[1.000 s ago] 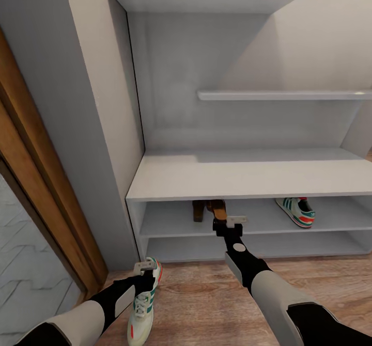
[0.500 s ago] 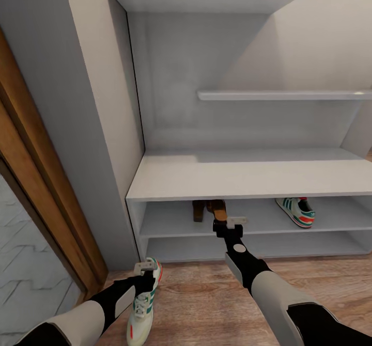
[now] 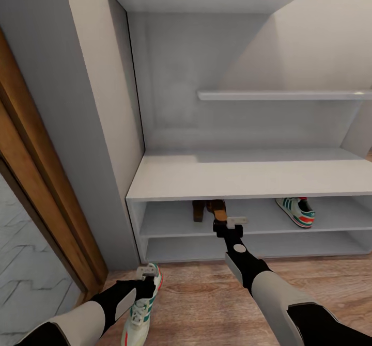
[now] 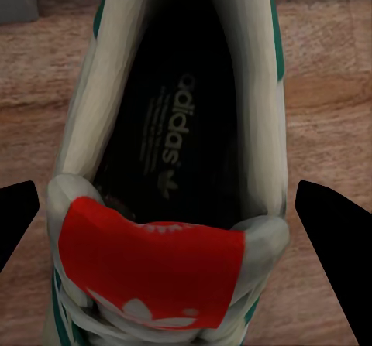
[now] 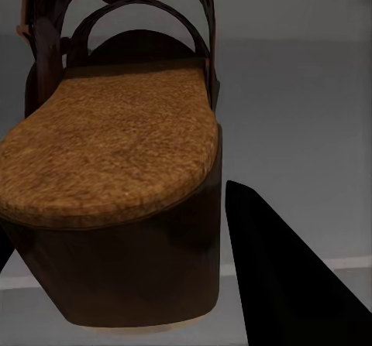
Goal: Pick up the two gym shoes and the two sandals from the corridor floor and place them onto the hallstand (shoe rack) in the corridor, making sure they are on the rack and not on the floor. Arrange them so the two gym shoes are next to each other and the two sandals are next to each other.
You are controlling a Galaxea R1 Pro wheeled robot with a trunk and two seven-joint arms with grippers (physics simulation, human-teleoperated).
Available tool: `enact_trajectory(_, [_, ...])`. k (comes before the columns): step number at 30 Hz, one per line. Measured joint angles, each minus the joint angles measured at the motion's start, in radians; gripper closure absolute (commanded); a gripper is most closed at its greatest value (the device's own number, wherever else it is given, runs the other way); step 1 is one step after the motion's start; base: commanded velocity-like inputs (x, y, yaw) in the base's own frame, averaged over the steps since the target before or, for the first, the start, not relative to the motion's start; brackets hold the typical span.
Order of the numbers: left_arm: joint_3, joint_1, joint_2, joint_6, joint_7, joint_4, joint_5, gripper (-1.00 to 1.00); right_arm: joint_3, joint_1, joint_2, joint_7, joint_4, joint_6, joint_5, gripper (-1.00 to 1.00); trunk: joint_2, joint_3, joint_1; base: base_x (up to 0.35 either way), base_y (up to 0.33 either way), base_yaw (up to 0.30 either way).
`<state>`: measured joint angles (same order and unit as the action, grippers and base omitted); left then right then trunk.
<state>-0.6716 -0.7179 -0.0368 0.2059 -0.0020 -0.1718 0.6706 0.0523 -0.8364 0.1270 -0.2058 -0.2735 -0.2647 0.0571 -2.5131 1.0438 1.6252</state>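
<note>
One gym shoe [image 3: 138, 304] lies on the corridor floor [image 3: 206, 294] at lower left, straddled by the wide-open, empty left end effector [image 3: 146, 270]; next it must close. The right end effector [image 3: 229, 224], seemingly empty, faces the shelved sandals [image 3: 209, 210]. The second sneaker [image 3: 296, 210] sits at right on the hallstand [image 3: 248, 175].

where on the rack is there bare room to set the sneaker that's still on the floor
Upper low shelf of the pale grey hallstand: bare between the brown sandals and the white, teal-striped sneaker, and left of the sandals. The broad flat top is bare too. Crowded around the right gripper.
</note>
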Motion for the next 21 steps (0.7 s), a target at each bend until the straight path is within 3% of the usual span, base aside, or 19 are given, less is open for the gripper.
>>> enact_trajectory(21, [-0.002, 0.000, 0.000, 0.003, 0.000, 0.000, 0.000, 1.00, -0.001, 0.000, -0.001, 0.000, 0.003, 0.000, 0.000, 1.00, 0.000, 0.000, 0.000, 0.008, 0.000, 0.000])
